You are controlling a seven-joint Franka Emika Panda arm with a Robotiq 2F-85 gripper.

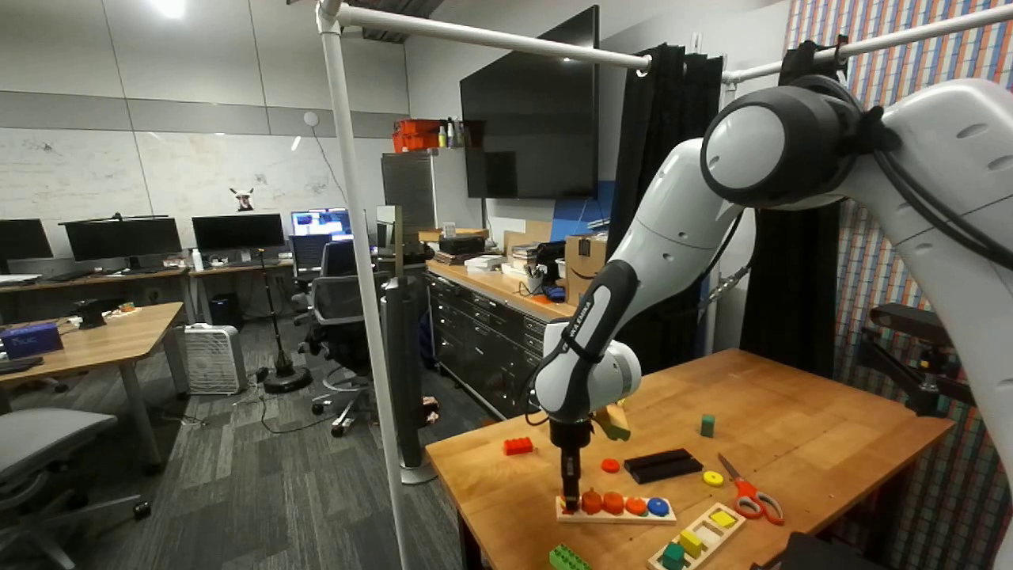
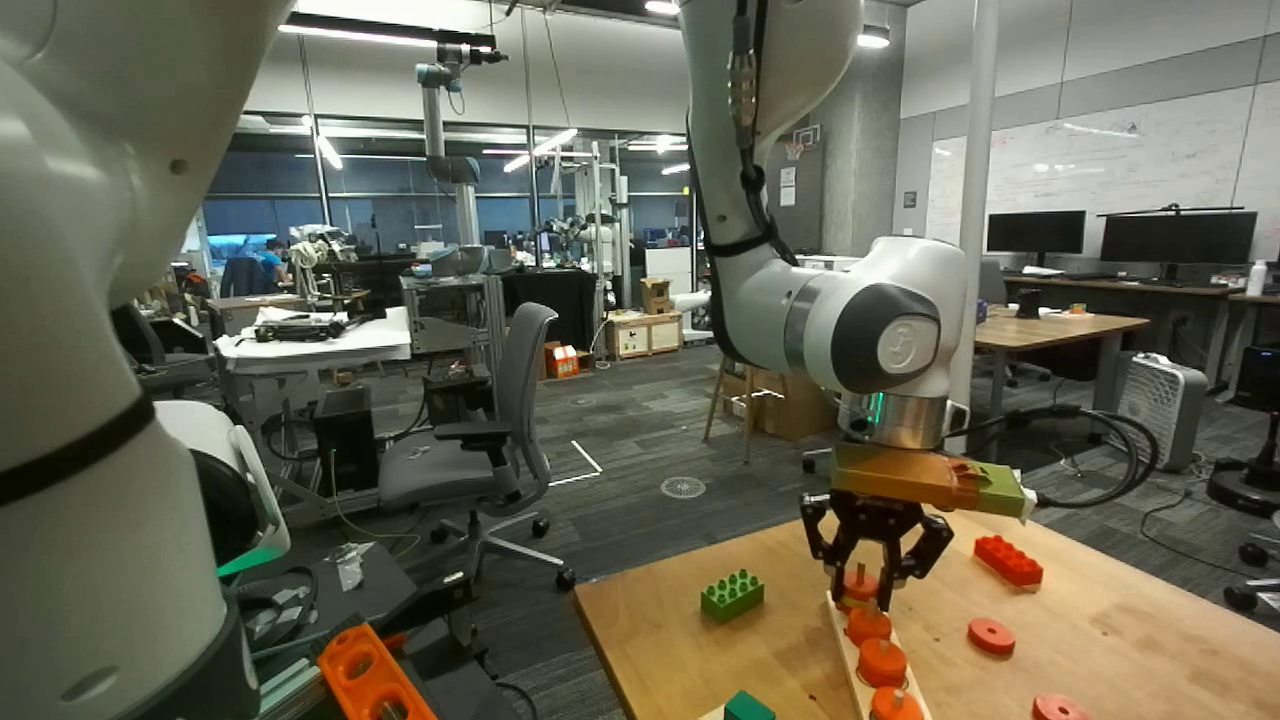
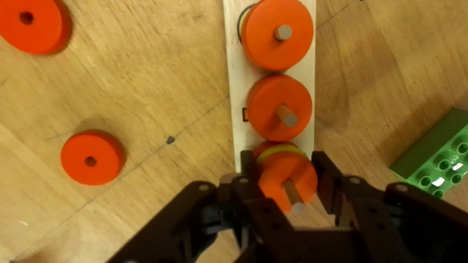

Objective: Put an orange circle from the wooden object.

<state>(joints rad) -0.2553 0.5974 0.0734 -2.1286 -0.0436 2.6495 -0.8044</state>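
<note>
in an exterior view: red duplo brick [image 1: 518, 446] sits on the wooden surface [image 1: 779, 412], behind and left of the wooden peg board [image 3: 237, 76]. green duplo brick [image 1: 568, 558] is in front of the board, toward its left end. claw [image 2: 863, 600] points straight down at the board's left end, pinching an orange disc [image 3: 279, 173] by its sides. wrist view has the peg [image 3: 291, 195] poking up through that disc, with a yellow piece [image 3: 280, 149] peeking out under it. next three pegs are topped with orange discs [image 1: 613, 501], blue disc [image 1: 658, 507] at the board's right end. loose orange disc [image 1: 609, 465] lies flat behind the board's middle; wrist view gives a second loose disc [image 3: 93, 157] near the board's gripped end. black slab [image 1: 663, 465] flat behind the board's right end. slotted wooden tray [image 1: 711, 535] with yellow and green blocks, in front and right of the board, angled to it. small green block [image 1: 707, 426] standing, well behind the board. loose yellow disc [image 1: 713, 478] flat, behind and right of it. orange-handled scissors [image 1: 744, 487] right of the board, well apart.
</note>
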